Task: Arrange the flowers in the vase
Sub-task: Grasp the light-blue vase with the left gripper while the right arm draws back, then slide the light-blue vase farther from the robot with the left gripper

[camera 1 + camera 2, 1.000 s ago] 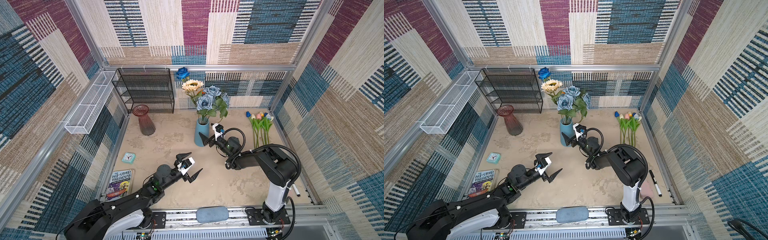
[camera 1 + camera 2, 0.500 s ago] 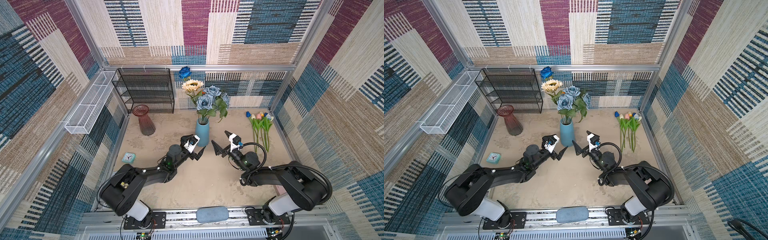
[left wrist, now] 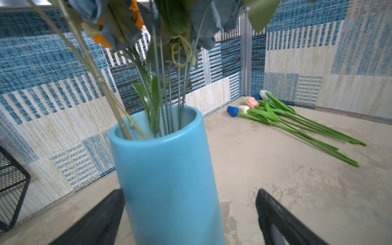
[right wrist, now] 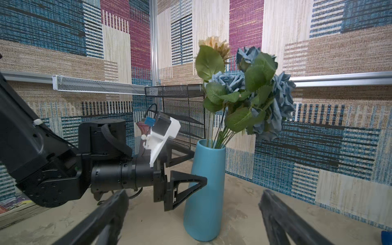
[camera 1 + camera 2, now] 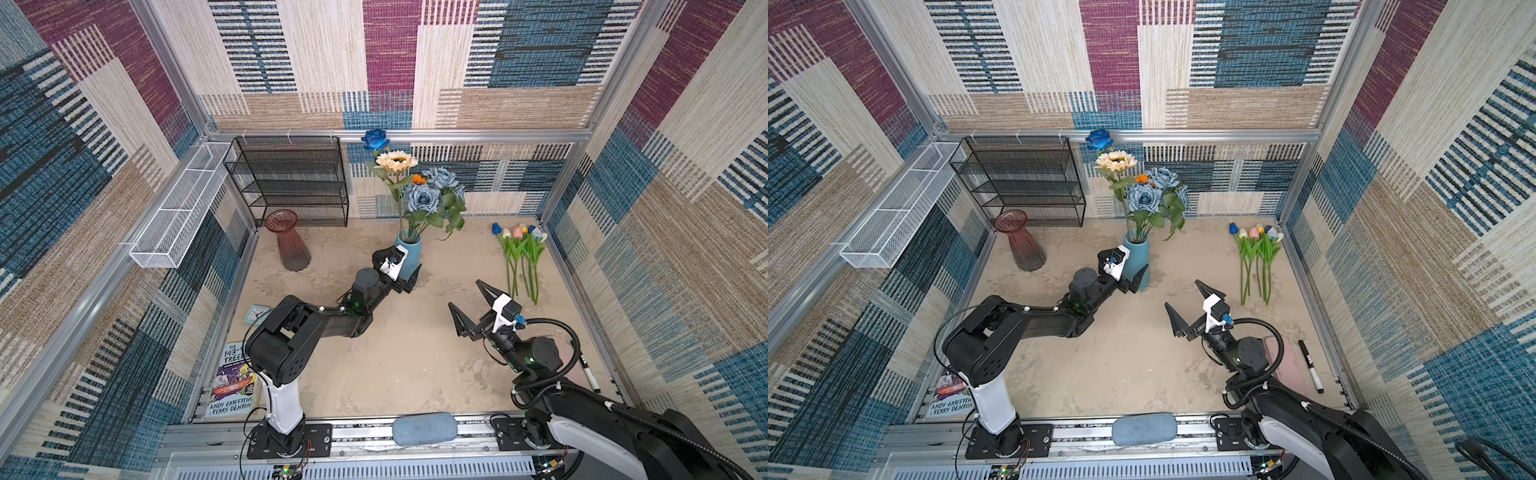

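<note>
Two vases: a blue vase stood upright toward the rear middle of the table; a reddish glass vase stood upright to its left, near the shelf.
Stems in the blue vase: one deep-blue rose, one cream sunflower, one orange bloom and at least three dusty-blue roses.
Loose flowers: about six tulips lay flat together by the right wall, well apart from the blue vase; heads were blue, white, pink and yellow.
Left arm: the left gripper had its fingers spread wide on either side of the blue vase's upper to middle body; one finger lay just beside it, contact undeterminable, no clamp.
Right arm: the right gripper had its fingers spread wide, holding nothing, above the surface between the blue vase and the tulips.
Surface: one sandy, mottled table.
Room: woven patchwork walls; one black mesh shelf, one white wire basket, one book, one marker.
</note>
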### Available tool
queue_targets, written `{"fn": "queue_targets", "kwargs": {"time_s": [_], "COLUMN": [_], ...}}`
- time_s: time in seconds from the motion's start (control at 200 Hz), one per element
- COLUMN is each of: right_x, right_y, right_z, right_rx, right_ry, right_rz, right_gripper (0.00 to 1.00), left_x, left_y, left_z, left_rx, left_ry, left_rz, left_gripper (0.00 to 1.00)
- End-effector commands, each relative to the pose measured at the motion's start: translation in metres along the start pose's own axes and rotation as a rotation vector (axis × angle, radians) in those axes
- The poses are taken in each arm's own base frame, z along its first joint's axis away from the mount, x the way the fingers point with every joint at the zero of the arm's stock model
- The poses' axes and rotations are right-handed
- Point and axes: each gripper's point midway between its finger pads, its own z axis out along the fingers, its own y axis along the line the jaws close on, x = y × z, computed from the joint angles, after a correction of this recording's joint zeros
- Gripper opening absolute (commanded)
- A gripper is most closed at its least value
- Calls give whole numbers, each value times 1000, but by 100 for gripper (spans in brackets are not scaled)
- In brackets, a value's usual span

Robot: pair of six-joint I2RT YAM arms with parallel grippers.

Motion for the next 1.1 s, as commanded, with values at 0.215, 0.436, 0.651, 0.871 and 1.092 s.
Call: {"fn": "queue_targets", "kwargs": {"time_s": [0.215,0.436,0.651,0.871,1.092], "right_x": [6,9,14,17,18], "right_y": [3,3,4,4,4], "right_z": [-4,-2,2,3,3], "right_rx": [-17,-19,-25,-24,-26], "right_ry": [5,16,35,43,46], "right_rz": [22,20,26,29,35], "right_gripper": [100,100,100,100,100], "left_x": [-9,-2,5,5,10], "left_y": [9,17,23,32,38], "left_z": [1,0,4,16,26], "left_rx": [-51,-101,-139,-175,-182], "left_ry": [-45,-26,-17,-29,-31], "left_rz": [-68,-63,-53,-75,-109], "left_gripper": [99,99,99,99,99]}}
